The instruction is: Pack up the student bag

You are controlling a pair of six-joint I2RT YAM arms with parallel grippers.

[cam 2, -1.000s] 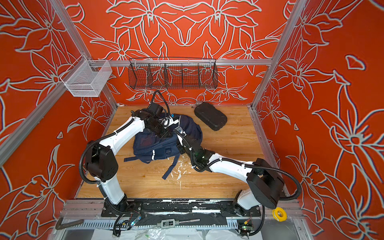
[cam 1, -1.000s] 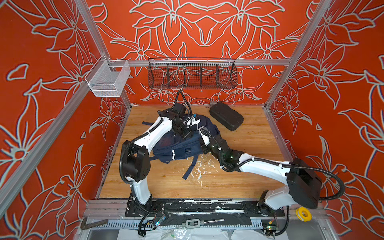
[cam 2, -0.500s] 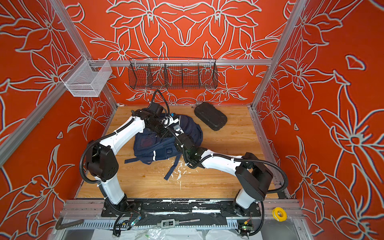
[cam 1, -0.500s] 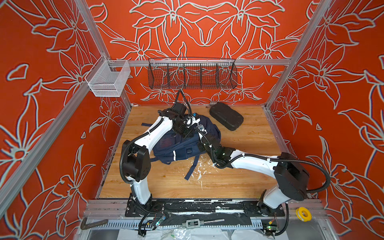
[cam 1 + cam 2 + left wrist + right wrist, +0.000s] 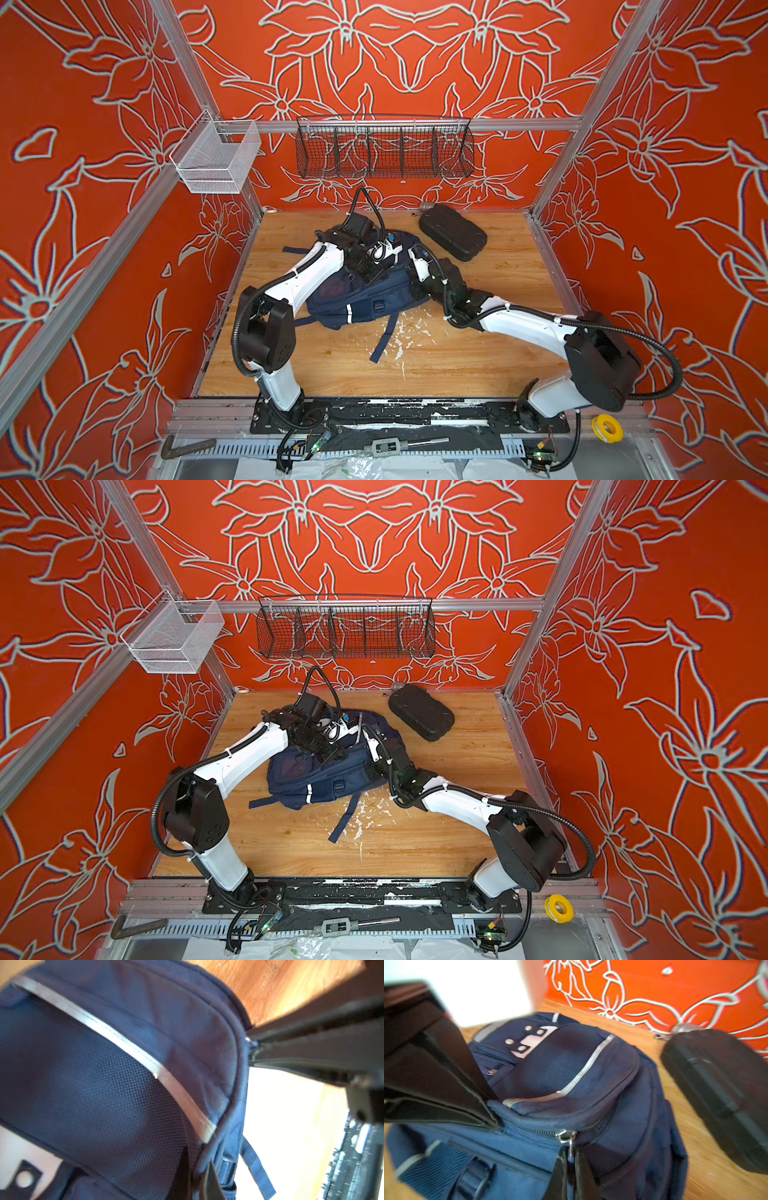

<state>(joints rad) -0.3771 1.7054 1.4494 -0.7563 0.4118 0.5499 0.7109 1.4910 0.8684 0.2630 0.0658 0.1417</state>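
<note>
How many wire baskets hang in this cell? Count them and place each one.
2. A white mesh basket hangs at the back left corner; a long black wire basket hangs on the back rail. None looks hidden.

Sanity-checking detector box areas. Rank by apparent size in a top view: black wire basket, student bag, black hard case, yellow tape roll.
1-2. black wire basket and student bag: look about alike; the bag is partly hidden, so unranked.
3. black hard case
4. yellow tape roll

The hard case (image 5: 453, 239) lies just behind and right of the student bag (image 5: 365, 299).
</note>
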